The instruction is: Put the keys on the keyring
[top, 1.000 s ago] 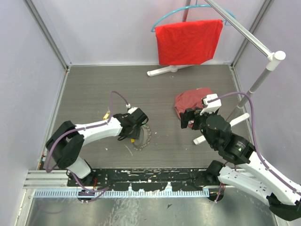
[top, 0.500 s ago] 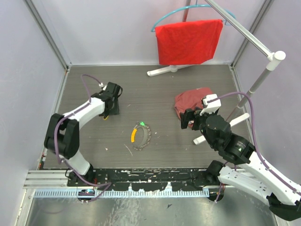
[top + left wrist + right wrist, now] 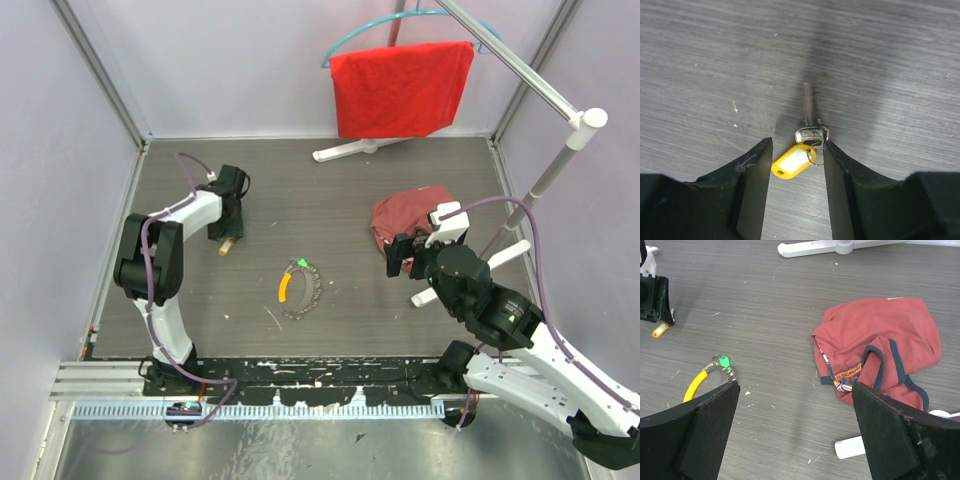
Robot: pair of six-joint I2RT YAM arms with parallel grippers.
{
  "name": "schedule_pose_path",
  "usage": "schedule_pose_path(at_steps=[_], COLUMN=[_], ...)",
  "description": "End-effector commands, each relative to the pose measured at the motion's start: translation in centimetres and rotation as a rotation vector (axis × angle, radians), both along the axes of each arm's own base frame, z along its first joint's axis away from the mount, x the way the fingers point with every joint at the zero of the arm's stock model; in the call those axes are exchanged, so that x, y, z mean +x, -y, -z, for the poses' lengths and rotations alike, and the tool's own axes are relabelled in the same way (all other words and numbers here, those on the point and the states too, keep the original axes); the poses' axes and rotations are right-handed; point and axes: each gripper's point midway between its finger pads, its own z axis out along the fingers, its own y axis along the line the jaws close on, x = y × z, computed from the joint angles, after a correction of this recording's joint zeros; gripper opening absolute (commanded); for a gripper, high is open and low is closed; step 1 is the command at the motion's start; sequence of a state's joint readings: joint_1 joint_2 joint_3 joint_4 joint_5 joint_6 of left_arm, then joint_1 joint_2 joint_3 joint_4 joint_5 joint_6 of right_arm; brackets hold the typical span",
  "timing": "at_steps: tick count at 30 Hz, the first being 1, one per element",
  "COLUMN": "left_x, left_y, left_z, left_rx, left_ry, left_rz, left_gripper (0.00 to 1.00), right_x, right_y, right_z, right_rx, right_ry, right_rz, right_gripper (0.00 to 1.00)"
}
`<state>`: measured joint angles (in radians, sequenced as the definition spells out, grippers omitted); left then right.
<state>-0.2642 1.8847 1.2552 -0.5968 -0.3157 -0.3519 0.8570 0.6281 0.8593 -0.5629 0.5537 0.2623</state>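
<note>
Left hand [image 3: 797, 144] stands open low over the table [image 3: 340, 190]. Its two black fingers [image 3: 752, 170] sit either side of the yellow-tagged key [image 3: 809, 131], which lies flat with its blade pointing away from the hand. Whether the key's head touches the finger beside it I cannot tell. This spot is in the far left part of the table, near the left wall [image 3: 60, 150]. Bare grey wood-grain table runs from there to the keyring [image 3: 300, 290], which lies mid-table, well apart from both hands, with the green key [image 3: 301, 264] at its far end. Right hand [image 3: 795, 385] is open too, fingers wide, just beside a crumpled red garment [image 3: 405, 213]. Farther back stand a white rack foot [image 3: 355, 150] and a red cloth [image 3: 400, 88] on a teal hanger [image 3: 340, 42]
</note>
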Motion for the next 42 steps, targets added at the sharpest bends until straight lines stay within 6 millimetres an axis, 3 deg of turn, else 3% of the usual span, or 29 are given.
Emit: schedule_pose_path(at_steps=[1, 5, 11, 18, 25, 31, 33, 35, 39, 42], left_x=[1.0, 0.7, -0.5, -1.7, -1.5, -2.4, -2.9, -3.2, -3.2, -3.9], left_y=[0.4, 1.4, 3.9, 9.7, 17.2, 21.9, 22.6, 22.5, 19.7, 17.5], left_z=[0.3, 1.0, 1.7, 0.8, -2.2, -5.9, -6.6, -6.9, -7.2, -8.2], left_rx=[-0.02, -0.068, -0.19, -0.291, -0.377, -0.451, -0.457, -0.445, -0.375, -0.374], left_ry=[-0.021, -0.049, -0.076, -0.059, 0.002, 0.051, 0.059, 0.069, 0.094, 0.132], left_rz=[0.038, 0.066, 0.105, 0.21, 0.362, 0.499, 0.527, 0.532, 0.451, 0.387], left_gripper=[0.51, 0.49, 0.33, 0.26, 0.22, 0.15, 0.11, 0.13, 0.26, 0.33], right_x=[0.0, -0.1, -0.1, -0.1, -0.3, -0.5, -0.5, -0.5, -0.1, 0.1], right_y=[-0.2, -0.1, -0.2, -0.6, -0.6, -0.1, 0.0, -0.1, -0.6, -2.4], right_z=[-1.8, -1.8, -1.7, -1.6, -1.7, -1.7, -1.7, -1.5, -0.5, 0.4], right_rx=[0.033, 0.035, 0.036, 0.043, 0.049, 0.059, 0.063, 0.062, 0.03, -0.003], right_ry=[0.038, 0.037, 0.034, 0.026, 0.02, 0.02, 0.019, 0.015, -0.016, -0.064], right_rz=[-0.013, -0.013, -0.016, -0.025, -0.029, -0.013, -0.011, -0.011, -0.015, -0.081], right_gripper=[1.0, 1.0, 1.0, 1.0, 1.0, 1.0, 1.0, 1.0, 1.0, 1.0])
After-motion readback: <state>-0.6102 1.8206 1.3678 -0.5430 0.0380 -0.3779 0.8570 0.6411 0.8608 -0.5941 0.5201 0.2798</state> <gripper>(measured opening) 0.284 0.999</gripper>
